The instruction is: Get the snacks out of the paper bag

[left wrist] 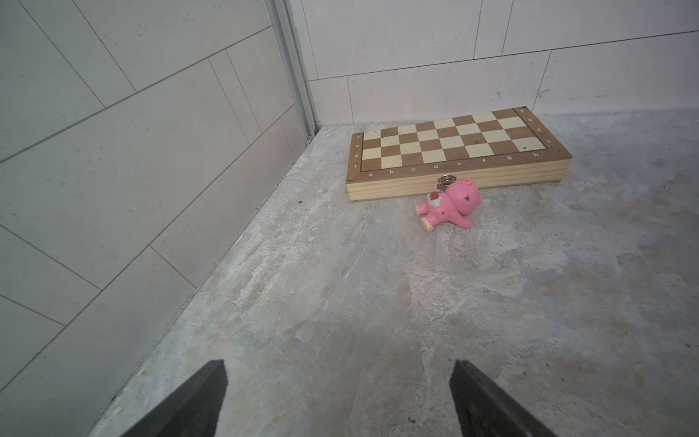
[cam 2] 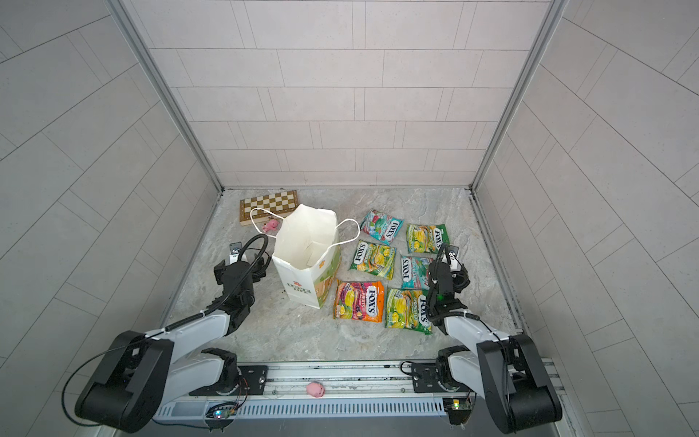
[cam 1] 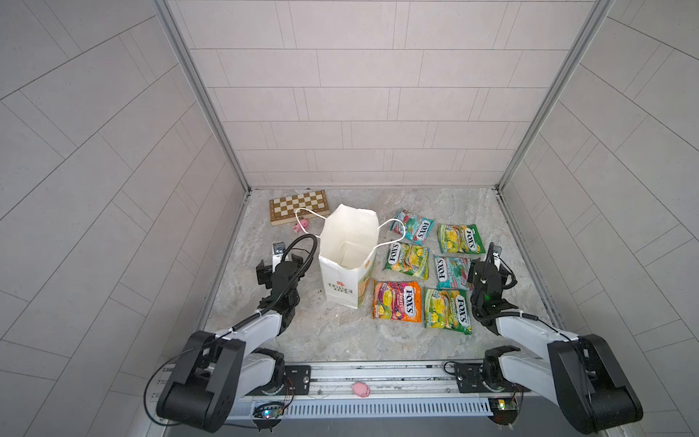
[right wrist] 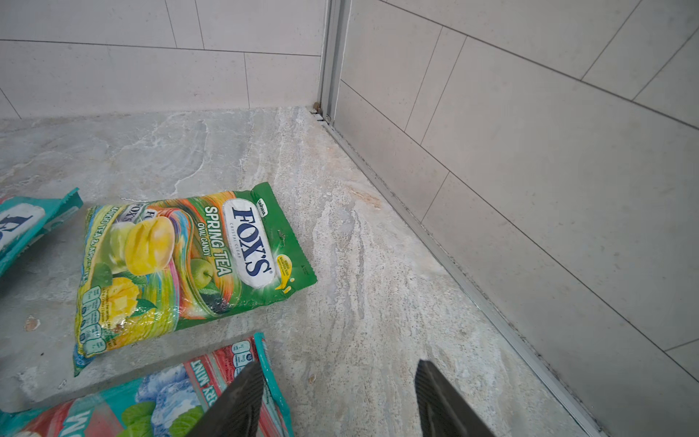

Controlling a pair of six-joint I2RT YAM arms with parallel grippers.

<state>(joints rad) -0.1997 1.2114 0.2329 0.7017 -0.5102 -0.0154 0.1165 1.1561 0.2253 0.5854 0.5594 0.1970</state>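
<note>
Left gripper (left wrist: 338, 369): we see jaws wide apart, holding nothing.
Right gripper (right wrist: 339, 365): jaws parted, empty.
FOX'S packets (cam 1: 407, 261): six beside the paper bag (cam 1: 340, 289).

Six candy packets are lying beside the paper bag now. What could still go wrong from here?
1. The open right gripper hangs over the edge of a teal-and-red packet. Pulling the arm back low could drag or flip it.
2. The paper bag stands upright and looks empty, and its cord handle loops out sideways. A passing arm could snag the handle and topple the bag.
</note>
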